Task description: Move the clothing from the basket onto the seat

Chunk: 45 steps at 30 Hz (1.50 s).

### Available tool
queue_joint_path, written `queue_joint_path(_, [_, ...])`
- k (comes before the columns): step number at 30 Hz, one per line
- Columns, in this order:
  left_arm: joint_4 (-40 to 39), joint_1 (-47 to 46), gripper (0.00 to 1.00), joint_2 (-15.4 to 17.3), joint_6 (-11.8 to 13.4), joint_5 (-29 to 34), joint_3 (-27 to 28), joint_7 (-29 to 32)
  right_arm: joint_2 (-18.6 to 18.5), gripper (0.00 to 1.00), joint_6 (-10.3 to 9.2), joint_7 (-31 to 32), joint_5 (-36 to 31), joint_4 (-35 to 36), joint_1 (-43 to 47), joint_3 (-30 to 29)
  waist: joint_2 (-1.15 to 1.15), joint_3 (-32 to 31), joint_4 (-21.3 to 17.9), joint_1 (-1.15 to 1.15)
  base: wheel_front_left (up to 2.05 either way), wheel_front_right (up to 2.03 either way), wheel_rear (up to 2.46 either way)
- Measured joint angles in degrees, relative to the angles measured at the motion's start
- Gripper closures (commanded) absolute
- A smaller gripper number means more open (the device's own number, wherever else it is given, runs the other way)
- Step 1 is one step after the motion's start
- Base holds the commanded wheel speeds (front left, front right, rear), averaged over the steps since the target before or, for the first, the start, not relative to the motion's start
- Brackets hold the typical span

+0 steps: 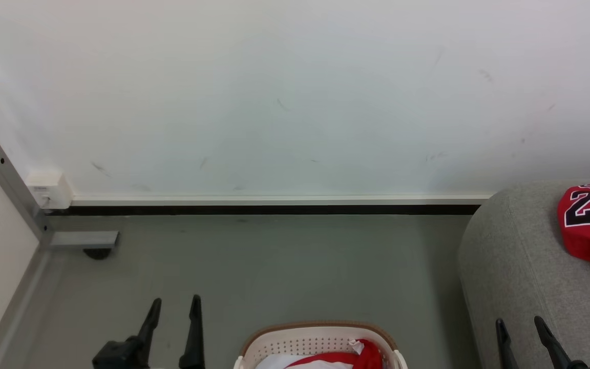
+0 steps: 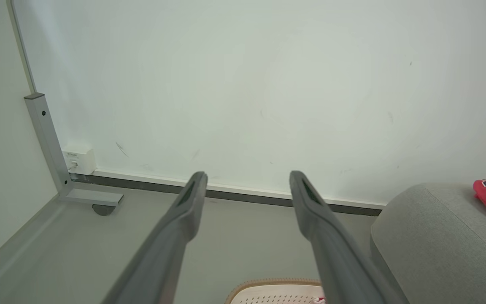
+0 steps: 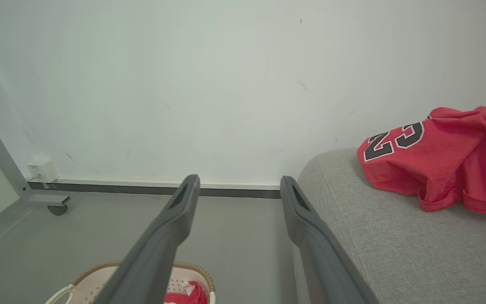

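Nearest, at the bottom edge of the head view: left gripper (image 1: pixel 176 301) at lower left, jaws spread, nothing between them. Right gripper (image 1: pixel 519 322) at lower right, jaws likewise spread and empty, seen against the near part of the seat (image 1: pixel 520 266). Between the two grippers: basket (image 1: pixel 320 325), cut off by the frame edge, far rim and perforated wall visible. Inside: red clothing (image 1: pixel 361 356) bunched against the right end, lying with white clothing (image 1: pixel 274 361). Basket just beside the rounded left edge of the seat; apart, a strip of floor between.

Further out: bare grey floor (image 1: pixel 274 266), open from the basket to the wall (image 1: pixel 295 102), bounded on the right by the seat. On the seat top, well apart from the basket: red jersey (image 1: pixel 589 225) with black white-outlined digits, crumpled, partly cut off at the right edge.

Far left corner: grey metal post (image 1: pixel 13 189) with a horizontal foot and a dark caster (image 1: pixel 98 253), standing at the wall; small white box (image 1: pixel 49 189) on the wall just beside the post. White and dark skirting (image 1: pixel 274 202) along the wall base, running up to the seat.

Right wrist view: red jersey (image 3: pixel 437 160) almost whole, hem and folds included, digits 23 legible. Left wrist view: just a corner of it at the right edge, plus the far rim of the basket (image 2: pixel 272 282) between the fingers.
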State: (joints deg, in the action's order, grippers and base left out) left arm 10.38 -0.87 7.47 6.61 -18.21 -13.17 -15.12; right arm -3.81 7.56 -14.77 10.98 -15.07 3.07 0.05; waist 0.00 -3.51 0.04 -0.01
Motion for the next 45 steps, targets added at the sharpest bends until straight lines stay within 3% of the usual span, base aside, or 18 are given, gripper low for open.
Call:
queue_joint_path(12, [0.6, -0.1, 0.00, -2.8, -3.7, 2.5, 2.3, 0.0, 0.2, 0.00, 0.00, 0.0, 0.0, 0.9, -0.7, 0.1, 0.00, 1.2, -0.7, 0.01, 0.00, 0.00, 0.00])
queue_joint_path(20, [5.2, -4.5, 0.00, -3.4, -6.6, 4.0, -1.9, 0.8, 0.2, 0.00, 0.00, -0.2, -0.4, 3.1, -4.3, 0.1, 0.00, 4.7, -2.1, 0.00, 0.00, 0.00, 0.00])
queue_joint_path(31, [17.5, -19.3, 0.00, -3.9, -11.1, 8.3, -11.4, 11.5, 0.8, 0.00, 0.00, -0.2, -0.7, 6.8, -13.2, 1.8, 0.00, 15.8, -6.2, 0.02, 0.00, 0.00, 0.00])
queue_joint_path(45, [34.4, -34.5, 0.00, -3.7, -12.4, 10.7, -15.3, 18.7, 0.9, 0.00, -0.01, -0.2, 4.7, 12.0, -26.4, 8.5, 0.00, 34.5, -14.4, 0.03, 0.00, 0.00, 0.00])
